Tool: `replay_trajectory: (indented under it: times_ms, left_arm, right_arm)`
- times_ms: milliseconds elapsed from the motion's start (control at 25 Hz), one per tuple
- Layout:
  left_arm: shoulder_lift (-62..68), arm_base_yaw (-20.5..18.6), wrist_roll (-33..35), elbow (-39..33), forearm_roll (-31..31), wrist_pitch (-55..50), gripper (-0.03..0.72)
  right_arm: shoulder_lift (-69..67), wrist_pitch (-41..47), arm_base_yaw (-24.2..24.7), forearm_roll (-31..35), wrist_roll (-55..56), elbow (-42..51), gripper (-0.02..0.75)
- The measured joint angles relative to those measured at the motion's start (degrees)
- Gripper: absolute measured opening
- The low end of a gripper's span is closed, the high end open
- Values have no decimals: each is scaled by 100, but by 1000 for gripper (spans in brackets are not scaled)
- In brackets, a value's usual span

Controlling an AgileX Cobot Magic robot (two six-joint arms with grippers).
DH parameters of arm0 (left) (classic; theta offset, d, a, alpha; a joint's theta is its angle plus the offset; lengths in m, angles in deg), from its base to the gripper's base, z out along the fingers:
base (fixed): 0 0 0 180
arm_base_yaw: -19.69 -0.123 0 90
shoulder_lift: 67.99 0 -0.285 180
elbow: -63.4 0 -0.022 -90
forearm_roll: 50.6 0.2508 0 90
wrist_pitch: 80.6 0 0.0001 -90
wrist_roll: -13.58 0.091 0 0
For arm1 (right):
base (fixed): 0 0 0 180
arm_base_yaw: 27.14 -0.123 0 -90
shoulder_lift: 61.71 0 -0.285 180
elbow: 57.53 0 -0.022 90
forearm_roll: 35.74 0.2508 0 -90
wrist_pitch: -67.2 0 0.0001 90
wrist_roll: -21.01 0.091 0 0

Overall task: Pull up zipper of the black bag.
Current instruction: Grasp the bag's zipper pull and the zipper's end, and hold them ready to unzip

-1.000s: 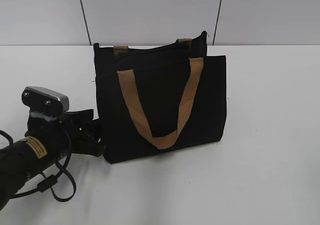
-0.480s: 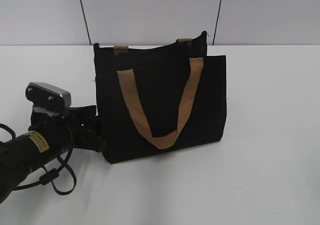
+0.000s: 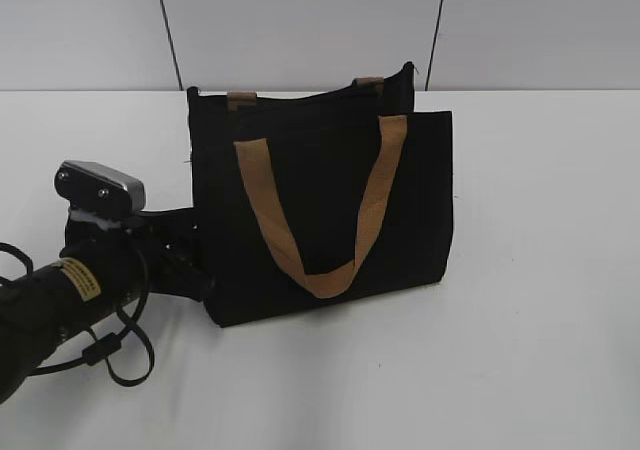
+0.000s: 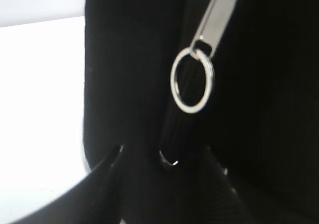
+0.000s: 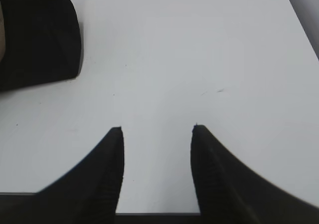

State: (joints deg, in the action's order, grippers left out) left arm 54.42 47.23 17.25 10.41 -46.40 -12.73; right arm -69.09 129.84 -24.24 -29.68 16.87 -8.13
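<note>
white table [image 3: 540, 270]: black bag [image 3: 320, 210] stood near back edge. left gripper [image 4: 167, 157] pressed at its side, fingers spread around zipper ring [image 4: 192, 82]. right gripper [image 5: 157, 134] held spread, nothing gripped.

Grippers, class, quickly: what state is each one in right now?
Left gripper: open, fingers either side of the black bag's zipper line, below the ring pull.
Right gripper: open, empty, over the table.

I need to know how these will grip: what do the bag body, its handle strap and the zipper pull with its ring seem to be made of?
The black bag looks like matte woven fabric, dull with no shine. The tan handle strap appears to be flat webbing, with faint ribbing. The zipper pull and its ring look like polished silvery metal, with bright highlights.
</note>
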Motion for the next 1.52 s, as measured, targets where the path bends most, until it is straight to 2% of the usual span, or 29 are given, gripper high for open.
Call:
replay_trajectory:
  times_ms: [120, 440, 560, 720, 760, 1160, 1520]
  left_arm:
    - [0, 0, 0, 106, 6, -83, 343]
    - [5, 0, 0, 330, 67, -421, 255]
    - [5, 0, 0, 330, 60, -567, 183]
    - [5, 0, 0, 330, -132, -616, 31]
    - [0, 0, 0, 330, -187, -623, 20]
    - [-1178, 0, 0, 105, -420, -741, 18]
    - [-2688, 0, 0, 87, -489, -1694, 17]
  right_arm:
    - [0, 0, 0, 0, 0, 0, 349]
    - [0, 0, 0, 0, 0, 0, 349]
    - [0, 0, 0, 0, 0, 0, 349]
    - [0, 0, 0, 0, 0, 0, 349]
    - [0, 0, 0, 0, 0, 0, 349]
    - [0, 0, 0, 0, 0, 0, 349]
    - [0, 0, 0, 0, 0, 0, 349]
